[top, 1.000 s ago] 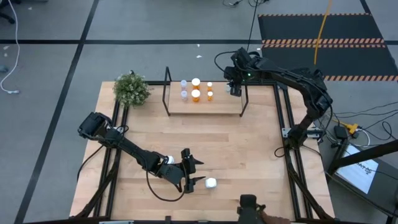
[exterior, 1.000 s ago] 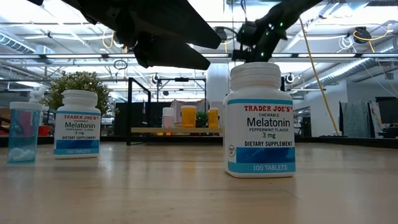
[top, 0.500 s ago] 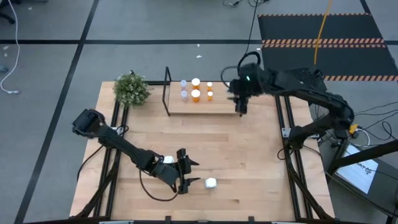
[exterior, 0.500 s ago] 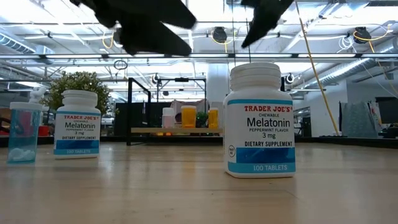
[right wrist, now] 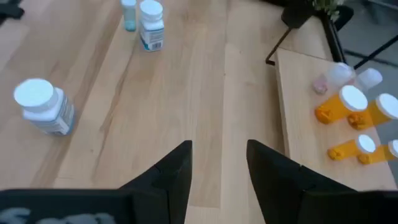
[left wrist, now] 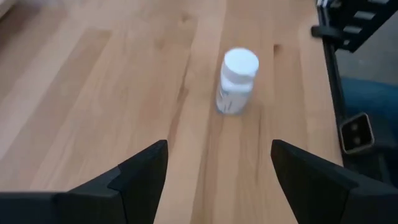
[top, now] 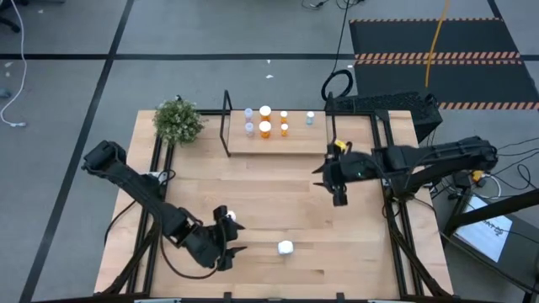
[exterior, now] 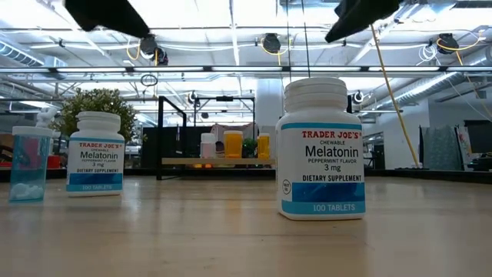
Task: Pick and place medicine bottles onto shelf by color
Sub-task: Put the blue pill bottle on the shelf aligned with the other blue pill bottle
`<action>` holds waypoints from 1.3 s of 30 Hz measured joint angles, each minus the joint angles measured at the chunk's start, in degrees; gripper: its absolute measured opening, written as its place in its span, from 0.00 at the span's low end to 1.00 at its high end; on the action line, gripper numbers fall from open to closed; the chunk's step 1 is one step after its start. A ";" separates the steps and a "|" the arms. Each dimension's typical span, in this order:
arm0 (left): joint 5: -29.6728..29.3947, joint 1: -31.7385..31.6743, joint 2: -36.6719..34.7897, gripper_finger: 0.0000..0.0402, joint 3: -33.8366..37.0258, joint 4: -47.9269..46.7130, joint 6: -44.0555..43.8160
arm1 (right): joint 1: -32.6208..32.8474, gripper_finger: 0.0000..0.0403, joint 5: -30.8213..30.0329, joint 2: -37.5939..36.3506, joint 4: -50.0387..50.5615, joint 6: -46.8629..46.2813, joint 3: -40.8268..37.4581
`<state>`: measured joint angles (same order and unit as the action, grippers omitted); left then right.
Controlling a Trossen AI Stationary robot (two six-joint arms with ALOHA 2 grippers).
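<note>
- Table (top: 354, 252): fills the middle of the high view, with three bottles loose on its lower part.
- Shelf (top: 296, 145): upper centre of the high view, carrying orange bottles (top: 265, 128) mid-board, pale ones to their left and a lone pale one toward its right end.
- Right gripper (right wrist: 219, 146): centre right of the high view, jaws somewhat apart, empty, well apart from the shelf.
- Left gripper (left wrist: 219, 149): lower left of the high view, jaws wide apart, nothing between them.
- White bottle (left wrist: 236, 81): lower centre of the high view, upright, long axis vertical, straight ahead of the left jaws and not touching them; likely not the left arm's next pick, as that arm is drawing back from it.
- Second white bottle (right wrist: 151, 25): upright just beside the left arm.
- Pale blue bottle (right wrist: 129, 14): next to it, not made out from above.
- Cut off at the top of the low view: both grippers.
- Hard to tell: the true tints of the pale shelf bottles.
</note>
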<state>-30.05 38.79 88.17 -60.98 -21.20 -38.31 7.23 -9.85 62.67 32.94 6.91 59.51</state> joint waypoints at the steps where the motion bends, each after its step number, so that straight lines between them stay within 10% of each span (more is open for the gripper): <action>1: -0.02 0.41 0.32 0.70 -1.55 -2.74 -1.48 | 0.88 0.37 -0.72 -0.44 -1.11 -0.04 -1.36; 17: 0.05 8.43 0.78 0.70 -6.91 -25.60 -21.30 | 4.40 0.37 -0.65 -1.11 -2.16 -2.10 -5.80; 39: -1.53 14.37 0.76 0.70 3.89 -26.86 -31.37 | 6.77 0.37 -0.62 -1.17 -2.27 -4.89 -5.78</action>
<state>-31.58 53.16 88.92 -57.09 -48.06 -69.68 14.00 -10.47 61.49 30.67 2.02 53.74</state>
